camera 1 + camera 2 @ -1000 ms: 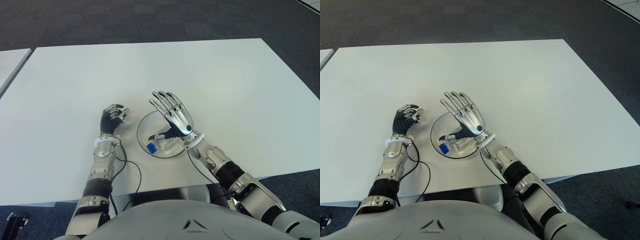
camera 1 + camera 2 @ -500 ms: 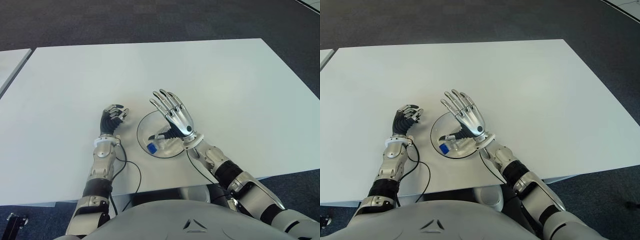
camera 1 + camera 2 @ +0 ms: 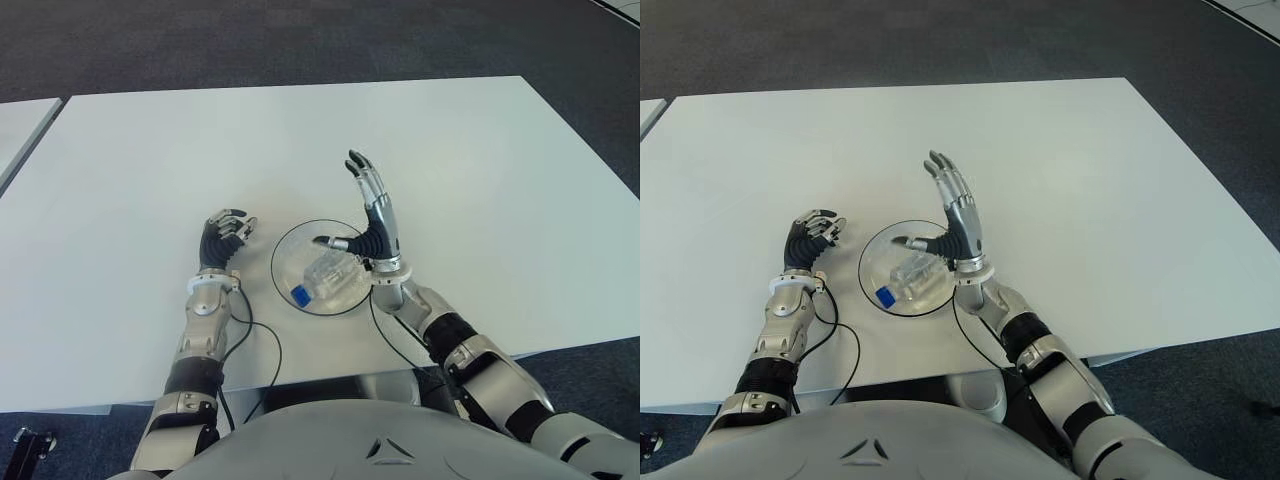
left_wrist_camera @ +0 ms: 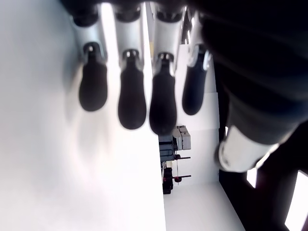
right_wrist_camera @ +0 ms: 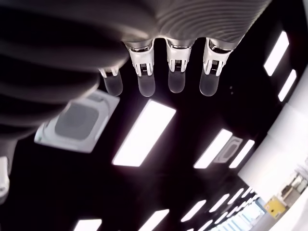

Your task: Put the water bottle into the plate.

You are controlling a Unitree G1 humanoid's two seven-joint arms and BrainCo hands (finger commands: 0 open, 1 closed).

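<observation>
The clear water bottle (image 3: 327, 277) with a blue cap (image 3: 300, 295) lies on its side inside the round glass plate (image 3: 283, 246). My right hand (image 3: 376, 216) stands upright at the plate's right rim, fingers straight and pointing up, thumb out over the plate, holding nothing. In the right wrist view its fingertips (image 5: 176, 79) point at ceiling lights. My left hand (image 3: 226, 234) shows on the table just left of the plate. Its fingers (image 4: 132, 91) are curled over the white tabletop and hold nothing.
The white table (image 3: 450, 150) stretches wide beyond and to both sides of the plate. A second white table (image 3: 20, 120) shows at the far left. A black cable (image 3: 268, 345) loops from my left forearm near the front edge. Dark carpet surrounds the table.
My right hand has lifted off the bottle and turned upright at the plate's right rim. The bottle now lies uncovered in the plate. The left hand has not moved.
</observation>
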